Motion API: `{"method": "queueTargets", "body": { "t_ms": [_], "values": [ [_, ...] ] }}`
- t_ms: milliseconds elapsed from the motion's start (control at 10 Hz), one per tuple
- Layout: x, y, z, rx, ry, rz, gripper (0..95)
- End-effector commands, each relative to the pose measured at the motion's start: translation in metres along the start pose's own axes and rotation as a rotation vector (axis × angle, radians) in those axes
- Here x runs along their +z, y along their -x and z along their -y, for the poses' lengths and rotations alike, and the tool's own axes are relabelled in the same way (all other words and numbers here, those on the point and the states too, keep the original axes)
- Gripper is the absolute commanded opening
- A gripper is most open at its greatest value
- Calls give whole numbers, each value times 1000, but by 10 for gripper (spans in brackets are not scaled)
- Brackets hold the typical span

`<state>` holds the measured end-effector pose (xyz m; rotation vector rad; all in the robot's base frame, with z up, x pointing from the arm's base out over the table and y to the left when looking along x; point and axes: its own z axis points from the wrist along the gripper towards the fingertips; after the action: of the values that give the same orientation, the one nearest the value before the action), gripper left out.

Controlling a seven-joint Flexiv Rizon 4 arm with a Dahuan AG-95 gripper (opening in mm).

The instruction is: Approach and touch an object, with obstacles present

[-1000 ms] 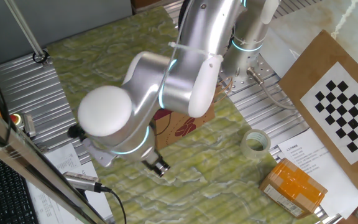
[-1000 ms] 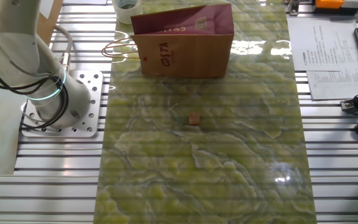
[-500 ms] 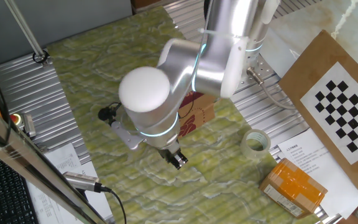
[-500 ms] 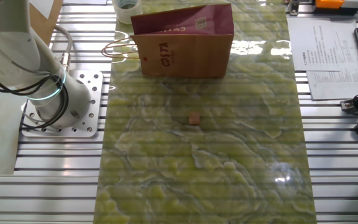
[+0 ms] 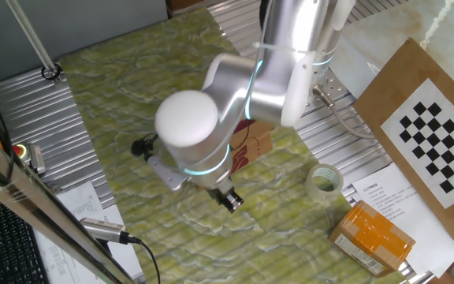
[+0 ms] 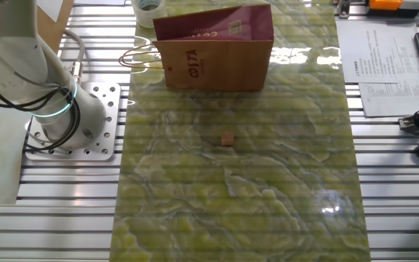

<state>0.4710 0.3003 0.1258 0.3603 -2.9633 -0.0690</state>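
1. In one fixed view, the silver arm (image 5: pixel 235 95) bends over the green marbled mat (image 5: pixel 124 87) that covers the table (image 5: pixel 30 102).
2. Its large rounded joint (image 5: pixel 186 120) fills the middle of the picture, with a lit cyan ring just under it.
3. The end effector (image 5: pixel 230 199) shows only as a small dark tip below that joint, low over the mat; I cannot tell whether its fingers are spread or pressed together.
4. A brown paper bag (image 5: pixel 251 146) lies behind the arm, mostly hidden by it.
5. To the right sit a roll of clear tape (image 5: pixel 323 180), an orange box (image 5: pixel 373 237) and a checkerboard card (image 5: pixel 438 142).
6. In the other fixed view, only the arm's base (image 6: pixel 57 109) shows, at the left edge on a perforated plate; the end effector is out of the picture.
7. The small brown cube (image 6: pixel 228 139) lies on the mat near its middle, nothing touching it.
8. The paper bag (image 6: pixel 217 47) stands at the far end of the mat, well apart from the cube, its handles pointing left.
9. Printed sheets (image 6: pixel 384 69) lie at the right.
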Motion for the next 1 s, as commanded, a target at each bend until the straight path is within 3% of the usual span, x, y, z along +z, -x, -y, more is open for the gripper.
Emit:
{"method": "queueTargets", "body": {
  "t_ms": [100, 200, 700, 1000],
  "values": [
    [6, -1, -1, 7, 22, -2, 0],
    [12, -6, 0, 29, 70, 10, 0],
    [38, -7, -3, 43, 65, 20, 0],
    [42, -6, -5, 64, 51, 28, 0]
  ]
}}
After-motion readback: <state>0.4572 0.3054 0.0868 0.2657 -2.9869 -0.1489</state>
